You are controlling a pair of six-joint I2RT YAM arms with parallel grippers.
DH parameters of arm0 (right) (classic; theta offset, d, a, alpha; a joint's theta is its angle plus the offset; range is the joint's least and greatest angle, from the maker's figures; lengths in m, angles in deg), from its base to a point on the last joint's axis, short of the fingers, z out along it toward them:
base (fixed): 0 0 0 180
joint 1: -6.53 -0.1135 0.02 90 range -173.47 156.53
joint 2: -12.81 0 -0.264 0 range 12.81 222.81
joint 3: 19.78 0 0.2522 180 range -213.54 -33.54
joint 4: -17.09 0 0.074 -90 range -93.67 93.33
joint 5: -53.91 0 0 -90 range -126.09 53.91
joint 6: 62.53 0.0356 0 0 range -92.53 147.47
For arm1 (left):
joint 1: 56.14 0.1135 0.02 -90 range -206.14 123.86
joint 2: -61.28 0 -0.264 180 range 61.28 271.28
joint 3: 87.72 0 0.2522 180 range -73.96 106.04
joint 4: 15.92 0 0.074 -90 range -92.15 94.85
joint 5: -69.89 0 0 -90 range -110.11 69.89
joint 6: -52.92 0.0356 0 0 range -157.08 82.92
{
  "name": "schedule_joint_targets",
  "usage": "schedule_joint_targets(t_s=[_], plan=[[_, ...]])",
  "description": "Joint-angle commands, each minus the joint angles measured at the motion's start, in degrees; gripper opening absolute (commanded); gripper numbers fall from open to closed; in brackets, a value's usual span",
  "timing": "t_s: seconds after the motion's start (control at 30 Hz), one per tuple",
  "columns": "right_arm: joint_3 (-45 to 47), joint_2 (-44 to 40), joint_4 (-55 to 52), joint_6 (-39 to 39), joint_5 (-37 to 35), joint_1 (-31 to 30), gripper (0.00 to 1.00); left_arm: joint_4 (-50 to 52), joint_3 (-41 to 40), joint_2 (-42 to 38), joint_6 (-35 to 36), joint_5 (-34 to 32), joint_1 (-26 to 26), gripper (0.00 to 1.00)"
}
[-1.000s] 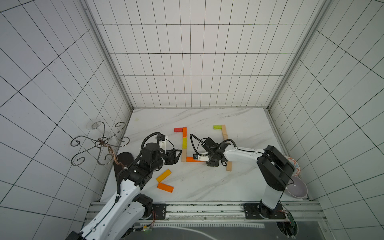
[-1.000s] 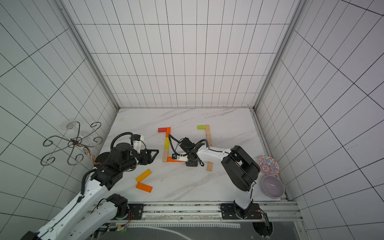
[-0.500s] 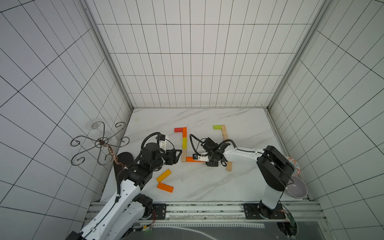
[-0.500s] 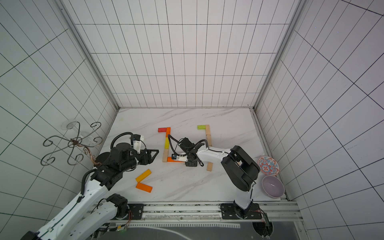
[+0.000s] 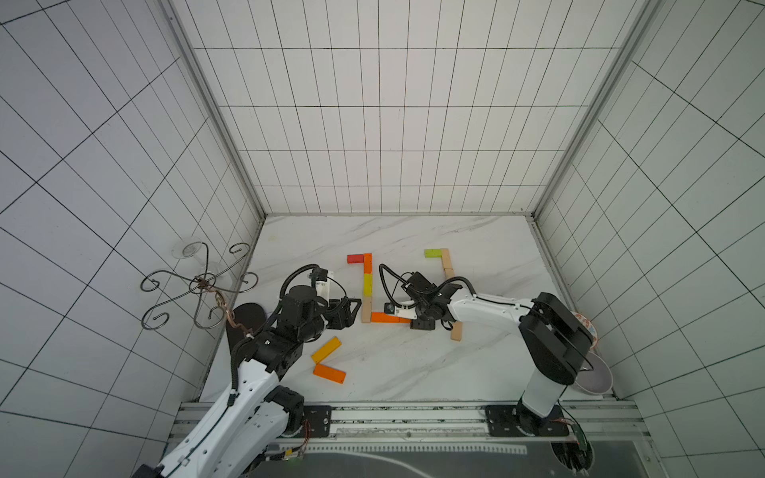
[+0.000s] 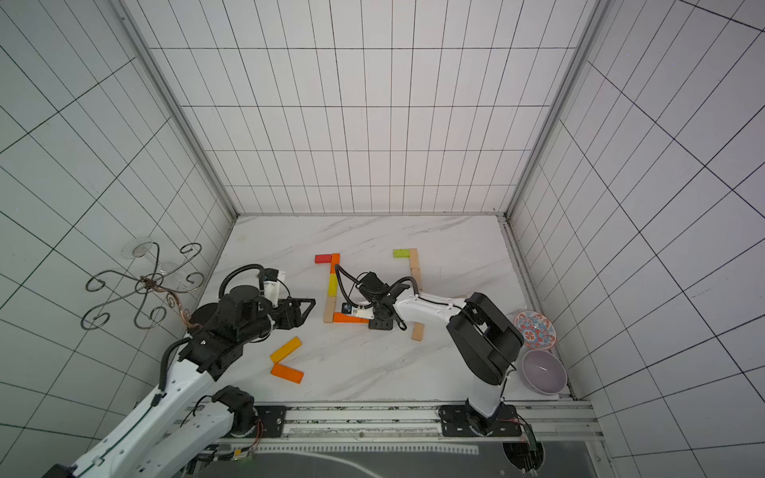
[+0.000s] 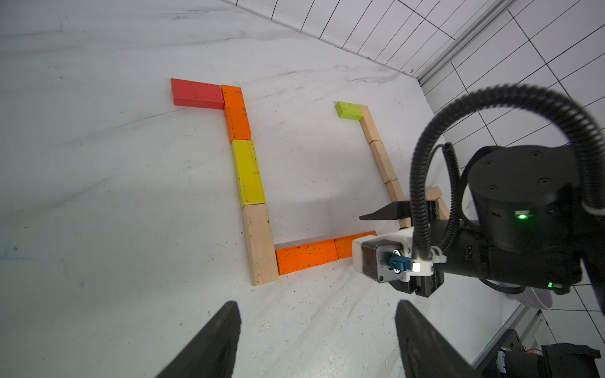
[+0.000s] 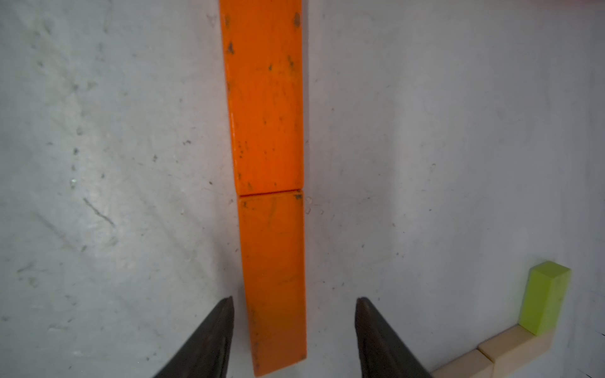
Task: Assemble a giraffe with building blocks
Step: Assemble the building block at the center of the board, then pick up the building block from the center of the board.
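While right gripper (image 8: 293, 300) straddles orange block (image 8: 273, 261), jaws apart, not gripping

The right arm (image 5: 488, 304) apparently hides part of the beige column (image 5: 446, 260).

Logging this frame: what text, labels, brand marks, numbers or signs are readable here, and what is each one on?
No readable text in any view.
Orange block: dark scuffs only, no print.
Wrist camera module, seen in the left wrist view: any marking is too small to read.
Patterned dish: red and blue ornament, no letters.
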Motion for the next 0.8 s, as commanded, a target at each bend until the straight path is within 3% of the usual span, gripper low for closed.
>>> schedule_joint_targets(t_s=[0.0,0.2,0.37,0.57,0.77], plan=[[-1.3,-6.7,-0.3,2.0,0.1,-0.8,0.63,1.3,1.3,-1.4,-0.9,-2.1,0.2,0.75],[-0.5,-15.0,2.1,7.5,0.2,-3.1,0.66,4.7,2.4,-3.7,-3.6,-3.9,0.2,0.74],[-1.0,-16.2,3.6,22.8,-2.2,-8.8,0.58,10.2,7.7,-8.7,-5.3,-8.4,0.2,0.72],[-1.9,-11.6,4.5,45.8,-4.3,-18.4,0.56,14.7,13.8,-19.0,-5.4,-17.4,0.2,0.72],[-9.5,-0.5,0.7,57.0,-4.9,-26.4,0.58,19.6,16.6,-23.5,-4.6,-22.2,0.2,0.73]])
